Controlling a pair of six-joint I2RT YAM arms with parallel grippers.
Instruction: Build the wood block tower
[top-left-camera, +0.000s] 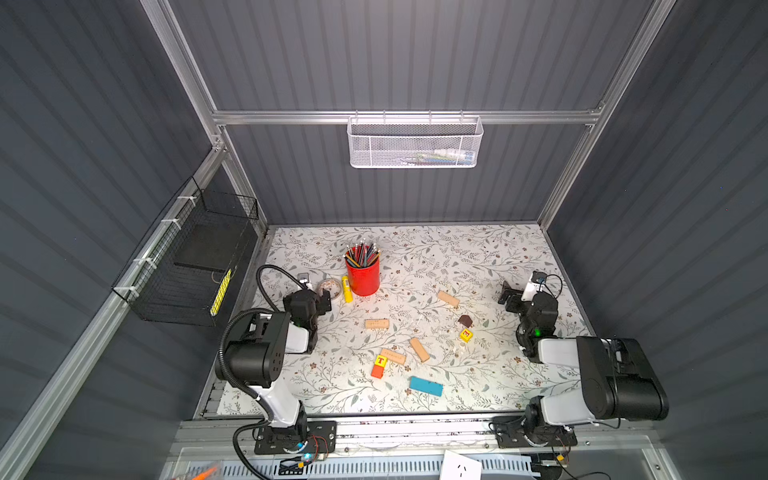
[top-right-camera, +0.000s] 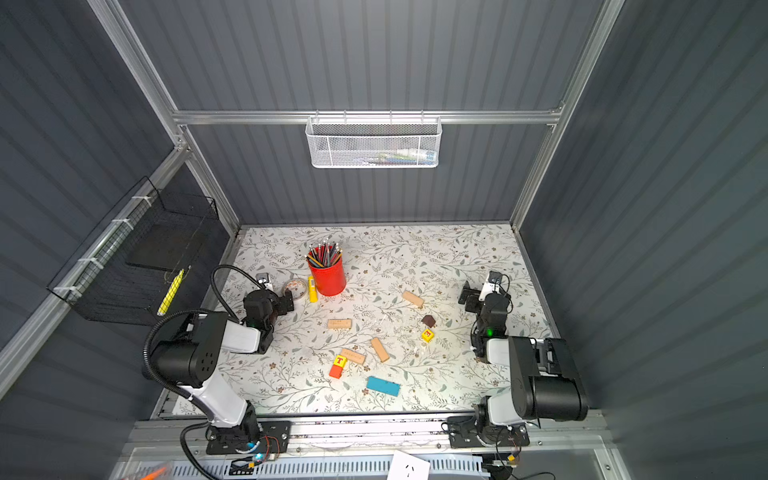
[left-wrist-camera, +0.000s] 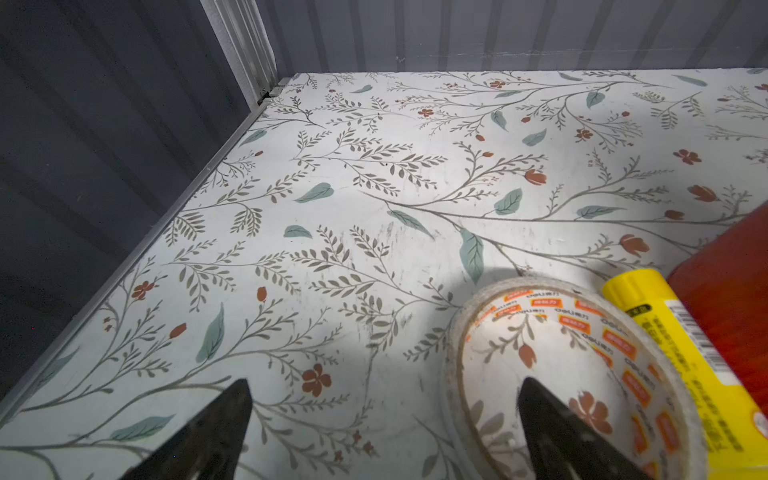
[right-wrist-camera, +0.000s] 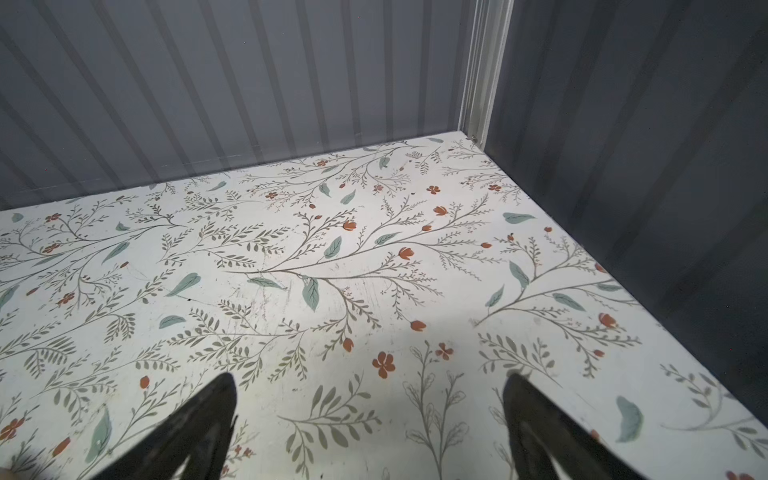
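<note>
Spread wide and empty at the left gripper, partly over the tape roll; spread wide, empty too at the right gripper above the table. Farther out, mid-table, lying scattered, unstacked: tan planks, blue plank, lettered cubes.

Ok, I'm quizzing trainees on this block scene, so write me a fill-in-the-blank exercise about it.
1. The cup holding the pencils is ____.
2. The yellow cube beside the red cube shows the letter ____.
3. The plank nearest the front edge is ____.
4. The left gripper and right gripper both have jaws standing ____.
Missing words: red, T, blue, open.
</note>
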